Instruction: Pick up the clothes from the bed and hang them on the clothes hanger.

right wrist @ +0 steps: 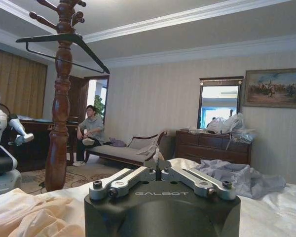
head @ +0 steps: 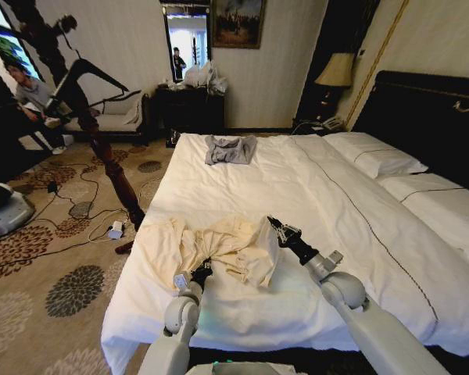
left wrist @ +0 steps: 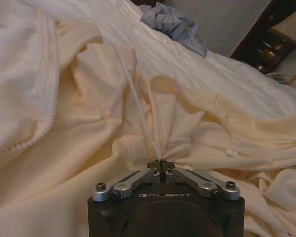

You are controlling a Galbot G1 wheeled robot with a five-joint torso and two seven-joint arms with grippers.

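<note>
- Head view: the clothes (head: 219,246) are seen crumpled in the lower centre of the frame, lying on the bed (head: 336,211) near its foot edge, with a raised fold at the garment's right side.
- The left gripper (head: 202,269) is placed at the lower middle of the garment, and its fingers are pressed together on a pinch of the cream fabric.
- In the left wrist view, the left gripper (left wrist: 160,165) is seen at lower centre with its tips closed on a gathered fold of the clothes (left wrist: 89,123), from which a thin white cord rises.
- The right gripper (head: 273,225) is held at the garment's lifted right edge in the head view; its fingers are drawn together, and a small piece of pale cloth is seen between the tips.
- In the right wrist view, the right gripper (right wrist: 158,165) is shown at lower centre with its tips together on a bit of pale fabric.
- The clothes hanger (right wrist: 64,47) is seen at the upper left of the right wrist view, hung on a dark wooden coat stand (right wrist: 59,123).
- A grey garment (head: 230,148) is seen lying farther up the bed, well apart from the clothes.
- White pillows (head: 375,156) are set against the black headboard (head: 430,117) at the right of the head view.
</note>
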